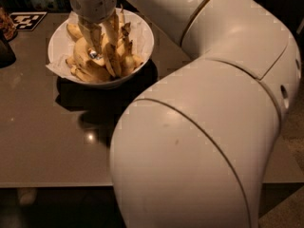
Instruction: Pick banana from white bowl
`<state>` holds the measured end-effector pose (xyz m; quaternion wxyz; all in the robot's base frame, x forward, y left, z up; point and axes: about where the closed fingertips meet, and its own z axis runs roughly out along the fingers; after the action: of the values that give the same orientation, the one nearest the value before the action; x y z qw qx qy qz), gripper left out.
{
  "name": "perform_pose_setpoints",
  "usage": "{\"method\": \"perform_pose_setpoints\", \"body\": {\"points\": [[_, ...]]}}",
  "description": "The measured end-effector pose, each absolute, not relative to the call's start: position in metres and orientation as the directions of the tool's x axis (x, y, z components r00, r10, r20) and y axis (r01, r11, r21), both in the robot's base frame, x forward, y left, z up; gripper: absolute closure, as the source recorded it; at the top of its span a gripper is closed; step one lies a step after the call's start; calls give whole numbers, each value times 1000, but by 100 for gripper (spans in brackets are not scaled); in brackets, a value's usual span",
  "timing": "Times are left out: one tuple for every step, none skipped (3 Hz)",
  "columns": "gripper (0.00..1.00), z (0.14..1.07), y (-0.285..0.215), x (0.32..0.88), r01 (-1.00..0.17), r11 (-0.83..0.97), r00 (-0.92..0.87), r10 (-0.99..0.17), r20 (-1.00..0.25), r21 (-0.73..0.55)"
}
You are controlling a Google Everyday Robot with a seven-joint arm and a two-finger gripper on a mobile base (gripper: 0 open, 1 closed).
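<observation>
The white bowl (pixel 145 38) stands at the back left of the table, with crinkled white paper (pixel 55 68) showing at its rim. It holds several yellow banana pieces (pixel 84 60), some brown-spotted. My gripper (pixel 100 39) reaches straight down into the bowl from above. Its two pale fingers (pixel 90 37) stand apart among the bananas, with banana pieces between and beside them. I cannot tell whether they touch any single piece. The wrist (pixel 92 1) is directly over the bowl.
My arm's large white elbow links (pixel 199 127) fill the right and front of the view and hide the table there. A black-and-white marker tag (pixel 26 20) lies at the back left. A dark object (pixel 5 51) sits at the left edge. The brown tabletop (pixel 42 141) ends at the front.
</observation>
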<state>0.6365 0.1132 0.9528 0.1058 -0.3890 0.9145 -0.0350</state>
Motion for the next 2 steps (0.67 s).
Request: {"method": "perform_pose_setpoints", "body": {"points": [[45,951,117,639,-653,729,-716,-683,-148,-206],[47,949,117,646,-592,762,-756,-638,-147,-263]]}}
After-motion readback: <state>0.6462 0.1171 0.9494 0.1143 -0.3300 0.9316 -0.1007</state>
